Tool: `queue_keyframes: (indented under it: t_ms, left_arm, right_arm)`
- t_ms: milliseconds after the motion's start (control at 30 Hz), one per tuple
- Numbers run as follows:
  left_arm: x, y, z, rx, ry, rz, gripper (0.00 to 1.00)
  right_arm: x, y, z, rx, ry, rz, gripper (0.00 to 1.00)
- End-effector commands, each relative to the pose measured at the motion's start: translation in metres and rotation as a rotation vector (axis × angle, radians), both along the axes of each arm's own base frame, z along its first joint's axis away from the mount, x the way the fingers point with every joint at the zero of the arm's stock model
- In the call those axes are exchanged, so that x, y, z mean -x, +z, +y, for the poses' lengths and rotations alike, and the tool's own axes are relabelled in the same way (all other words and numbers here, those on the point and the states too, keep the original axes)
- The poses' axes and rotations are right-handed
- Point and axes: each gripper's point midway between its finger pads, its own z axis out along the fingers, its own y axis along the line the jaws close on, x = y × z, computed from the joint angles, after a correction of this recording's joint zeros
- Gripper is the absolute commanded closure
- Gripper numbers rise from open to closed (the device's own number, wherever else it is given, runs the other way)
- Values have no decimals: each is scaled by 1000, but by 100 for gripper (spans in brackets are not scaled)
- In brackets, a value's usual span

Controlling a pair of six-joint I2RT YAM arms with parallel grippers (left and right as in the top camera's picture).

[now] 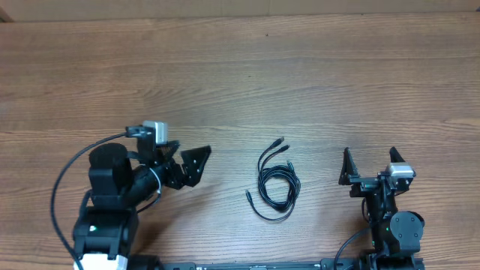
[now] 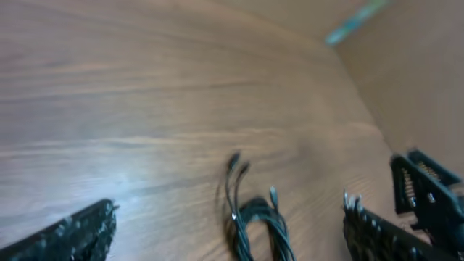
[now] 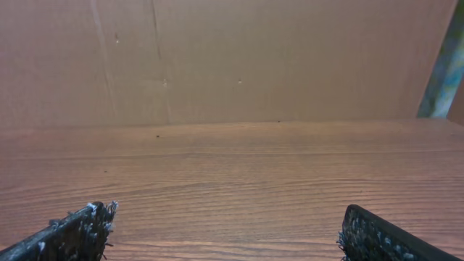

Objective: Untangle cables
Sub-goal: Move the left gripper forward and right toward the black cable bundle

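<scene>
The cables are thin black cords bundled in a small coil on the wooden table, with plug ends sticking out toward the far side. My left gripper is open and empty, to the left of the coil and pointing at it. In the left wrist view the coil lies between and just ahead of the open fingers. My right gripper is open and empty, to the right of the coil. The right wrist view shows only bare table between its fingers; the cables are out of that view.
The wooden table stretches to the far side. A brown wall stands behind the table in the right wrist view. The right arm shows at the right edge of the left wrist view.
</scene>
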Motion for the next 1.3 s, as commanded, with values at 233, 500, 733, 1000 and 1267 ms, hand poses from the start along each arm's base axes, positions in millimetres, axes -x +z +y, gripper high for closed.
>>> queue_keyframes:
  t_ms: [233, 500, 733, 1000, 1267]
  left_arm:
    - [-20, 17, 36, -91, 220, 83, 0]
    - [-24, -9, 36, -105, 217, 200, 2]
    - [-33, -4, 30, -189, 209, 257, 2]
    - [-33, -13, 8, -380, 186, 257, 0]
    - [-42, -16, -6, -384, 162, 237, 0]
  right_arm:
    - [0, -3, 2, 5, 9, 2, 0]
    - [0, -3, 2, 5, 9, 2, 0]
    - [0, -3, 2, 5, 9, 2, 0]
    - [0, -3, 2, 5, 10, 2, 0]
    - [0, -3, 2, 5, 9, 2, 0]
